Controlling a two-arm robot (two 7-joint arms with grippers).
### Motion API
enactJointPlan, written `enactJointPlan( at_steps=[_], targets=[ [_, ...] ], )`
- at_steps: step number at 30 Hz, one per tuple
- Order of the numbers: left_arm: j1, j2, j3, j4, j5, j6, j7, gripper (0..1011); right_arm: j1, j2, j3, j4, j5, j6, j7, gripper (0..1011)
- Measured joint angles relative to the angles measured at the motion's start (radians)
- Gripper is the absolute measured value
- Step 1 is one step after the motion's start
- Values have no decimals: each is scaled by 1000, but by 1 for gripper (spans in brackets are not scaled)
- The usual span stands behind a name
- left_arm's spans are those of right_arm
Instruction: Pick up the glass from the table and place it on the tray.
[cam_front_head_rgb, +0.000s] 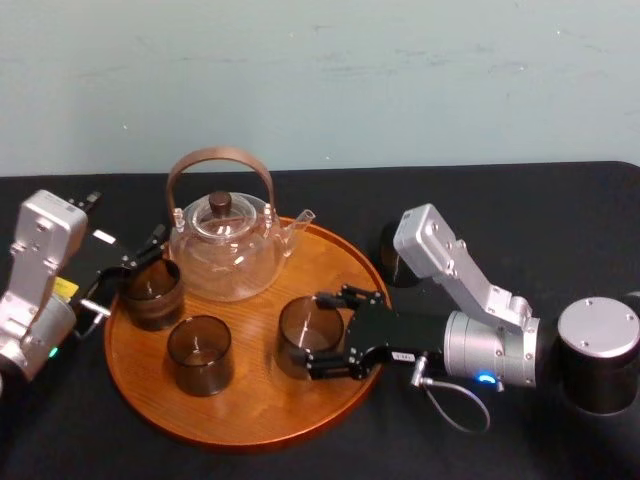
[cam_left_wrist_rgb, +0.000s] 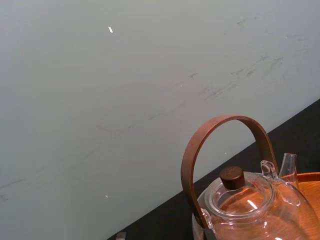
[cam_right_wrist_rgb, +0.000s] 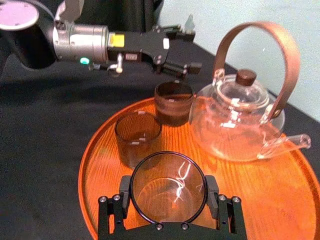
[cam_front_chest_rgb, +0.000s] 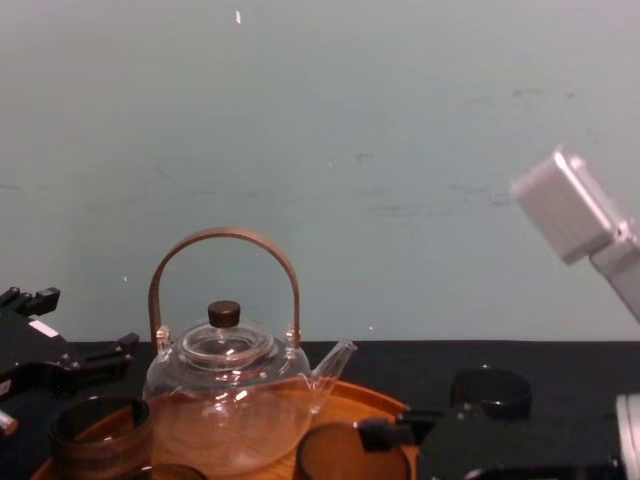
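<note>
Several dark smoky glasses are in view. One glass (cam_front_head_rgb: 303, 330) (cam_right_wrist_rgb: 168, 187) stands between the fingers of my right gripper (cam_front_head_rgb: 320, 336) (cam_right_wrist_rgb: 168, 196) over the near right part of the round wooden tray (cam_front_head_rgb: 250, 435) (cam_right_wrist_rgb: 90, 165). Both pads press against its sides, so the gripper is shut on it. I cannot tell whether its base touches the tray. Another glass (cam_front_head_rgb: 392, 258) (cam_front_chest_rgb: 490, 392) stands on the black table (cam_front_head_rgb: 520, 200) just right of the tray, behind my right arm. My left gripper (cam_front_head_rgb: 125, 275) (cam_right_wrist_rgb: 192, 50) hovers open at the tray's left edge, with nothing between its fingers.
A clear glass teapot (cam_front_head_rgb: 225, 245) (cam_right_wrist_rgb: 240, 115) (cam_left_wrist_rgb: 250, 205) with an arched brown handle stands at the back of the tray. Two more dark glasses sit on the tray, one at the left (cam_front_head_rgb: 152, 292) (cam_right_wrist_rgb: 173, 102) below the left gripper, one in the middle (cam_front_head_rgb: 200, 352) (cam_right_wrist_rgb: 137, 137).
</note>
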Motion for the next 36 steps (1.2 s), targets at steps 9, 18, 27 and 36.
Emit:
enactJointPlan(
  at_steps=[9,18,27,36],
  targets=[
    [0,0,0,0,0,0,0,1001,-3,-2,-19,23,-15,4,11,902],
    [0,0,0,0,0,0,0,1001,-7,-7,-27,37,-17,8,19,902],
    [0,0,0,0,0,0,0,1001,-8,-13,-28,46,-20,14,16,902],
    [0,0,0,0,0,0,0,1001,-8,-16,-31,47,-32,15,3,902]
  ],
)
